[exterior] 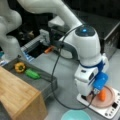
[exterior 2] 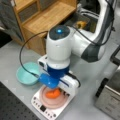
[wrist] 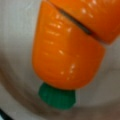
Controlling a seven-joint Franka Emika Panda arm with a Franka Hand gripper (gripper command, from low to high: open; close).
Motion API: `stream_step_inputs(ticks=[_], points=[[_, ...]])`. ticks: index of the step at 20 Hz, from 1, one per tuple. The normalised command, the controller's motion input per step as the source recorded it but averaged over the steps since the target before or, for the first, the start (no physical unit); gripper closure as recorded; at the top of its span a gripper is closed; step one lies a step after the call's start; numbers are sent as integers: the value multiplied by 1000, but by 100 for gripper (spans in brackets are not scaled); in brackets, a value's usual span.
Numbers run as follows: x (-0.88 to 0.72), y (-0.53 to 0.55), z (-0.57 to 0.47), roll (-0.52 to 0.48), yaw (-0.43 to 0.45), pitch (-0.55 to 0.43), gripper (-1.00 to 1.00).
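In a front view, the arm is reaching down from the 11 o'clock side, and its hand (exterior: pixel 96 94) is hanging low over a pink plate (exterior: pixel 111 98) that is sitting on a white scale (exterior: pixel 112 108) at the 4 o'clock corner. An orange carrot (exterior: pixel 102 95) is lying on the plate, just beside the hand toward 3 o'clock. The fingers are hiding behind the blue camera housing, so I cannot tell whether the hand is released or clenched, nor whether it is touching the carrot. A yellow pepper (exterior: pixel 20 67) and a green vegetable (exterior: pixel 32 74) are lying in a grey tray (exterior: pixel 47 86) at 9 o'clock, beside a wooden shelf (exterior: pixel 17 95); a teal bowl (exterior: pixel 75 116) is showing at 6 o'clock.

In a front view, the hand (exterior 2: pixel 56 88) is standing directly above the carrot (exterior 2: pixel 53 93), which is lying near the plate's (exterior 2: pixel 48 102) middle with its long axis running roughly 3 to 9 o'clock. The bowl (exterior 2: pixel 26 73) is sitting on the grey counter (exterior 2: pixel 10 57) at 9 o'clock, and the shelf (exterior 2: pixel 47 17) is standing at 12 o'clock.

In the wrist view, the carrot (wrist: pixel 67 50) is filling the picture, its long axis running from 1 toward 7 o'clock and its green stub (wrist: pixel 57 97) pointing to 6 o'clock. No fingers are showing here.
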Motion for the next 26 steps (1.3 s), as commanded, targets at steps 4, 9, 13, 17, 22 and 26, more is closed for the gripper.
stream_step_inputs(ticks=[4, 9, 13, 17, 22, 26], points=[[88, -42, -54, -35, -16, -38, -100], [73, -57, -55, -58, -11, -43, -100], [79, -46, -80, -79, -5, -51, -100], [81, -34, -86, -81, 9, -51, -100], [62, 8, -39, -106, 13, -45, -100], [68, 47, -22, -119, 8, -31, 100]])
